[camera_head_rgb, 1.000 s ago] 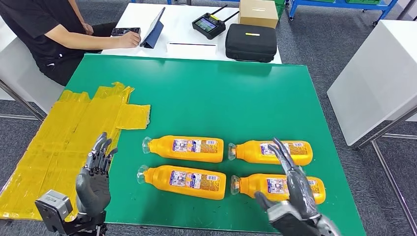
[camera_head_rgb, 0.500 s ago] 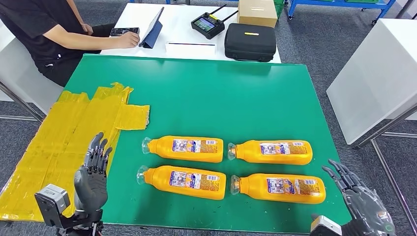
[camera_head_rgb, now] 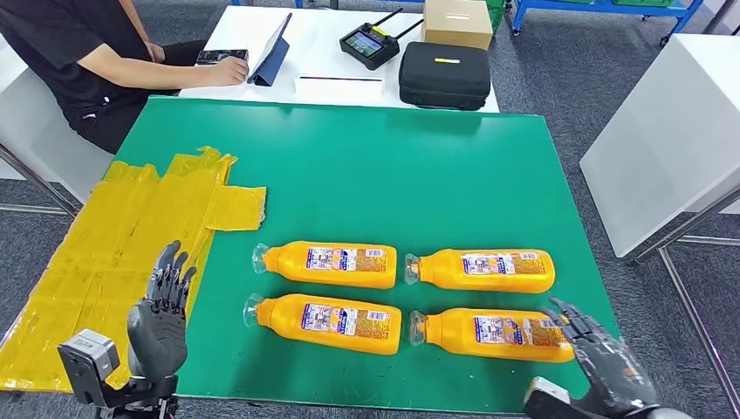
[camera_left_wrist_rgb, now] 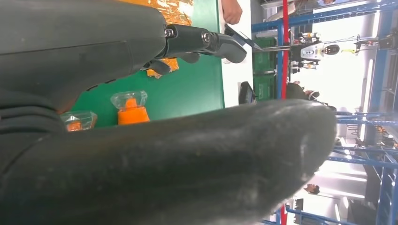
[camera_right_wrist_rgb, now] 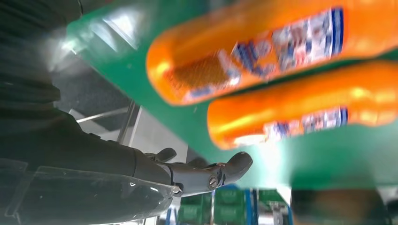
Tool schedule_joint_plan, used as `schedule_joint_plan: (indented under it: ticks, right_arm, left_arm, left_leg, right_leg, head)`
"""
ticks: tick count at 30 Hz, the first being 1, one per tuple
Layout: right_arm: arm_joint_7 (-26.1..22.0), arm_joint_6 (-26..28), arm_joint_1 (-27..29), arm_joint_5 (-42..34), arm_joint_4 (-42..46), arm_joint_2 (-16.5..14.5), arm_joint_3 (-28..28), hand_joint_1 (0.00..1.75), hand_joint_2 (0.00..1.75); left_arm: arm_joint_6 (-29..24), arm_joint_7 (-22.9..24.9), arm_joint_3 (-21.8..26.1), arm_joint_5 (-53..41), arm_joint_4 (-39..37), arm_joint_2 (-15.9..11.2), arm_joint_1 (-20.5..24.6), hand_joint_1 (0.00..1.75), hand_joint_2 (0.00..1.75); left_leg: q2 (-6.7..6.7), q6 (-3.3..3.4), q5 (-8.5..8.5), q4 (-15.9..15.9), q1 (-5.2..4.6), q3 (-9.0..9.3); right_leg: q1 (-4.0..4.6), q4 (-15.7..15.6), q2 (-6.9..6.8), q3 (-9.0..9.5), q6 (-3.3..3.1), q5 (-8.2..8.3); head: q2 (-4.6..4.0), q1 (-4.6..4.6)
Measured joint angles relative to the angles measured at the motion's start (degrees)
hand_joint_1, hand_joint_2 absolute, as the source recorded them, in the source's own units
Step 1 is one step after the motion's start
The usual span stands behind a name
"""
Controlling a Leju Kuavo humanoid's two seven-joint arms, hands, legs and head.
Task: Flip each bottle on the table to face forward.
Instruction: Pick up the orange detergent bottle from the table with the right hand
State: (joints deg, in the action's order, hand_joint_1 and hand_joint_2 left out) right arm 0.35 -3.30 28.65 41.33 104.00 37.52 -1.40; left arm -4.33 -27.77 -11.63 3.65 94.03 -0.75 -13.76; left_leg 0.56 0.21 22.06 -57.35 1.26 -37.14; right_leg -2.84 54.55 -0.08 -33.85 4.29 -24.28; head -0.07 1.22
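Several orange bottles lie on their sides on the green table (camera_head_rgb: 366, 166), caps pointing left, in two rows: far left bottle (camera_head_rgb: 330, 264), far right bottle (camera_head_rgb: 483, 270), near left bottle (camera_head_rgb: 327, 322), near right bottle (camera_head_rgb: 497, 333). Their small printed labels face up. My left hand (camera_head_rgb: 161, 319) hovers open over the table's near left corner, left of the bottles, holding nothing. My right hand (camera_head_rgb: 604, 365) is open at the near right corner, its fingertips close to the base of the near right bottle. The right wrist view shows two bottle bases (camera_right_wrist_rgb: 244, 61) blurred beyond the hand's fingers (camera_right_wrist_rgb: 206, 176).
Yellow crumpled sheeting (camera_head_rgb: 122, 236) covers the table's left side. A seated person (camera_head_rgb: 87, 61) works at a white table (camera_head_rgb: 305, 52) behind, which carries a tablet, a controller (camera_head_rgb: 370, 44), a black case (camera_head_rgb: 445, 75) and a cardboard box (camera_head_rgb: 457, 21). Another white table (camera_head_rgb: 672, 131) stands to the right.
My right hand drew back from over the right bottles to beyond the table's right corner, then came in again toward the near right bottle's base. My left hand sank slightly.
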Motion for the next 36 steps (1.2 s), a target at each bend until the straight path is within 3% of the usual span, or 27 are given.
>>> schedule_joint_plan:
  ticks: [4,12,24,36]
  right_arm:
    - [1.9,0.2,-3.5,1.2,-3.5,0.0,5.2,0.0,1.75]
    - [5.3,-0.4,-10.2,6.0,-9.6,-3.0,12.8,0.0,1.75]
    - [7.7,-0.1,-13.3,15.8,-12.7,-3.7,14.1,0.0,1.75]
    - [7.8,-0.1,-14.1,16.2,-14.0,-3.7,14.1,0.0,1.75]
  left_arm:
    - [0.0,0.0,-0.1,0.6,-0.6,-0.5,0.5,0.0,0.0]
    - [0.7,0.7,-0.1,1.9,-1.9,-0.7,2.9,0.0,0.0]
    - [1.9,1.5,-0.1,2.6,-3.2,-0.7,4.4,0.0,0.0]
    - [1.9,1.6,0.0,2.7,-3.7,-0.7,4.9,0.0,0.0]
  left_leg:
    - [0.0,-0.01,0.0,0.0,0.01,0.01]
    - [-0.01,-0.01,-0.01,0.0,0.0,0.0]
    - [-0.02,-0.01,-0.01,0.0,0.0,-0.02]
    - [-0.03,-0.01,-0.01,0.0,-0.01,-0.03]
  right_leg:
    - [0.01,0.0,0.01,0.03,0.0,0.0]
    - [0.0,0.0,0.01,0.05,0.0,0.0]
    - [-0.01,0.0,0.01,0.05,0.0,0.01]
    - [-0.01,0.0,0.01,0.05,0.0,0.0]
  head:
    - [0.0,0.0]
    - [0.0,0.0]
    - [0.0,0.0]
    - [0.0,0.0]
